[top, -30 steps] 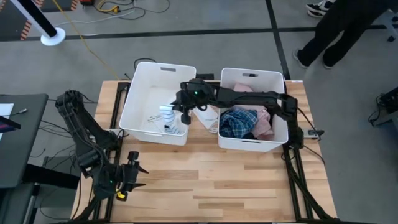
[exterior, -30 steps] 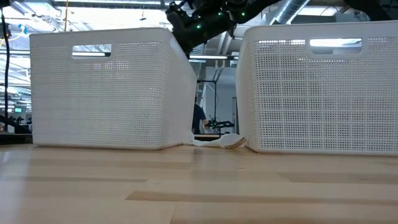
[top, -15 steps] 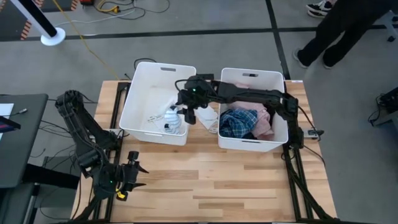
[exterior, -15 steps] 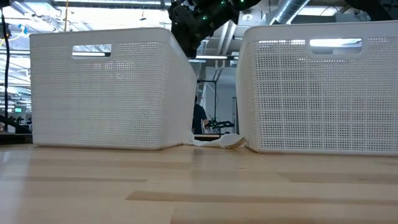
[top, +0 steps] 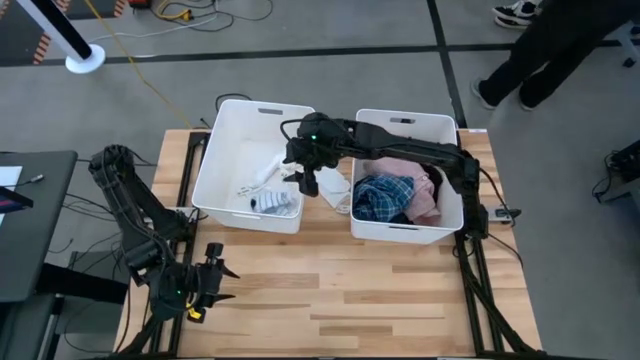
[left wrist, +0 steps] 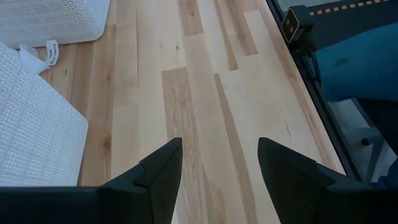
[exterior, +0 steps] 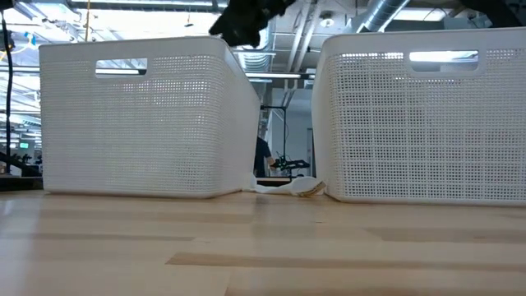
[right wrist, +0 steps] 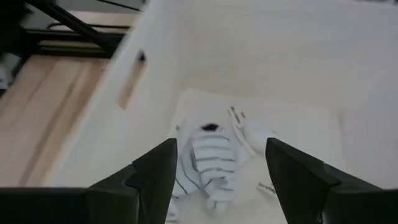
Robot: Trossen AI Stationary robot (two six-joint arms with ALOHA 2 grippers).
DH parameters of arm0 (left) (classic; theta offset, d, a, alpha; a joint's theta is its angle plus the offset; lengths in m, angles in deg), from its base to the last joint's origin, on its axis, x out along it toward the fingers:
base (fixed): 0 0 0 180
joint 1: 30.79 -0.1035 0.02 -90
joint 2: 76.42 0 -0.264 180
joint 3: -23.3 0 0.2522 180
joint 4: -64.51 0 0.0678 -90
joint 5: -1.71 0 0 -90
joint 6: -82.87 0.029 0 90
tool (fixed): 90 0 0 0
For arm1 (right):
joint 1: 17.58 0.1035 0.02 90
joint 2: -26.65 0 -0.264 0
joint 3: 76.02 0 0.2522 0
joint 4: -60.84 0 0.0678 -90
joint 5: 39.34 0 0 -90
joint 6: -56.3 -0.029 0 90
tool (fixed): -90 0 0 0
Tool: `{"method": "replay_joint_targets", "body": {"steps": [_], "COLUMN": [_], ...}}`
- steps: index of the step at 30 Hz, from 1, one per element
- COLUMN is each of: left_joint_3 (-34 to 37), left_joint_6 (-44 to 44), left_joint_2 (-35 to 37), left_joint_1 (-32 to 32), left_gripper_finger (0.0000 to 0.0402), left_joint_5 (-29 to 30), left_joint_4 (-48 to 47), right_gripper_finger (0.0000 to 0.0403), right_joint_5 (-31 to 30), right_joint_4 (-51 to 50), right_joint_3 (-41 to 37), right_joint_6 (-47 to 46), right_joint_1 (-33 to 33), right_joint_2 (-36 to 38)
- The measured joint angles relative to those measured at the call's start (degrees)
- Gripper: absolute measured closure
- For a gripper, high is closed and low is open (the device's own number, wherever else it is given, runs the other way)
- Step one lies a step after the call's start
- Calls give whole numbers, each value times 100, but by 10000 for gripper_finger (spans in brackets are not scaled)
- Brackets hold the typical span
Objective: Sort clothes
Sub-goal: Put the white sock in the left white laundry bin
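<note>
Right gripper (right wrist: 217,163) held spread and empty over left tub (top: 228,140), blue-white striped sock (right wrist: 208,165) lying directly below it, left gripper (left wrist: 217,163) parked spread, nothing held

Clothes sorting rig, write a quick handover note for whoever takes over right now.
Right gripper: open, empty, above the left tub's right edge.
Left gripper: open, empty, waiting at the table's front left corner.
Done: striped sock and small white pieces lie in the left tub; plaid garment and pink garment are in the right tub.
Left: a white piece still lies on the table between the tubs.
</note>
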State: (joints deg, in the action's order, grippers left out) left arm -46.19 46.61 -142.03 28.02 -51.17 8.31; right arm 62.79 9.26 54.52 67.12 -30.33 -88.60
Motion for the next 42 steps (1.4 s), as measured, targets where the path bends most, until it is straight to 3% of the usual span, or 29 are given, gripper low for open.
{"method": "replay_joint_targets", "body": {"steps": [16, 29, 42], "left_joint_3": [0, 0, 0], "left_joint_6": [23, 328, 410], "left_joint_2": [0, -2, -2], "left_joint_1": [0, -4, -4], "left_gripper_finger": [198, 198, 198], "left_joint_5": [82, 317, 450], "left_joint_4": [-4, 0, -7], "right_gripper_finger": [143, 143, 143], "right_joint_5": [0, -56, -312], "right_joint_4": [-2431, -4435, -4574], "right_joint_3": [1834, 1789, 1785], "right_joint_6": [456, -92, -806], "right_joint_1": [951, 1705, 2737], "right_joint_2": [2, 90, 64]}}
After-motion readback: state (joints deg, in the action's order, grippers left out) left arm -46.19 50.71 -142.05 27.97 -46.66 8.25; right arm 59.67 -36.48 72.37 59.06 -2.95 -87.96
